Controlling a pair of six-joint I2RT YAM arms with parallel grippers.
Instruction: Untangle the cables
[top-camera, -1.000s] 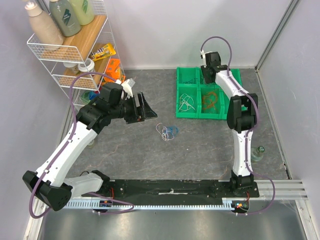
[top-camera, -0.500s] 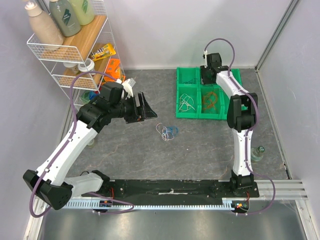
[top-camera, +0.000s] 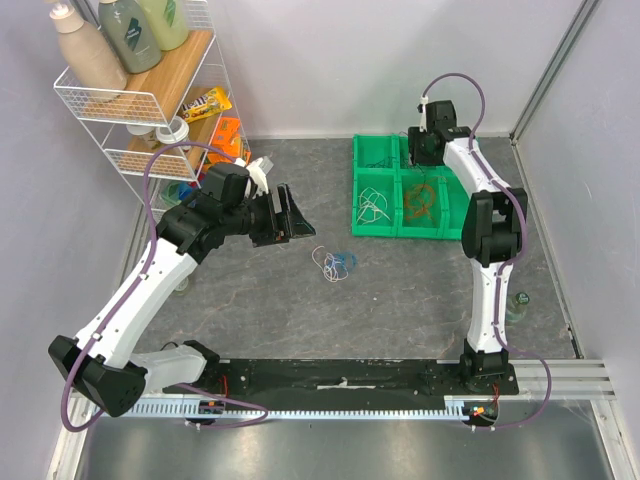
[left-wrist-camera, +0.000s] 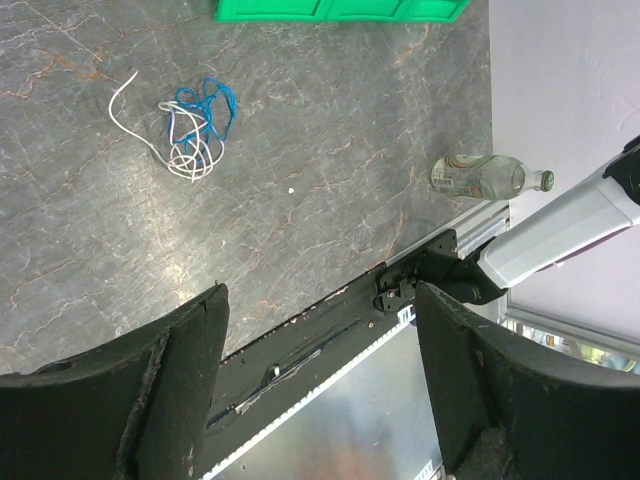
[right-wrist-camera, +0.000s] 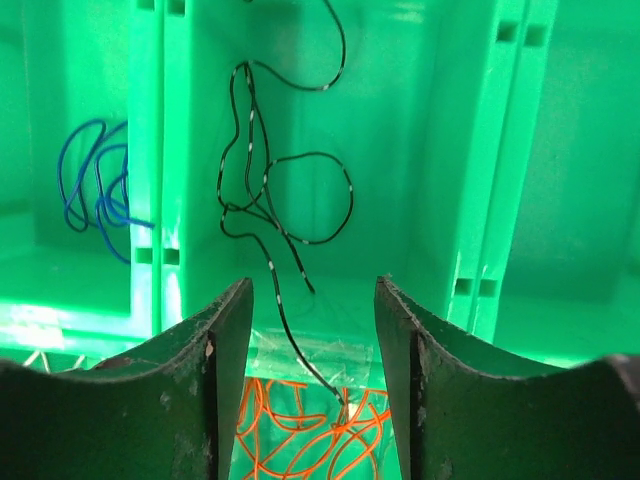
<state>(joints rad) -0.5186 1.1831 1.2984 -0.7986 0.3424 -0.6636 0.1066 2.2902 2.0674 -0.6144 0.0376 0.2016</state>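
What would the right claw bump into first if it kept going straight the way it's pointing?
Probably the black cable lying in the green bin compartment straight ahead of the right claw; depth is unclear.

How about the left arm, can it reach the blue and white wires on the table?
Probably yes. The blue and white wires lie alone on the bare table just ahead of the open left tool, with nothing between them.

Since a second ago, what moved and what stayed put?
The right arm swung farther back and rightward over the green bin; the right pincer stands open above the black cable lying inside. The left arm, the open left pincer and the blue-and-white tangle on the table stayed put.
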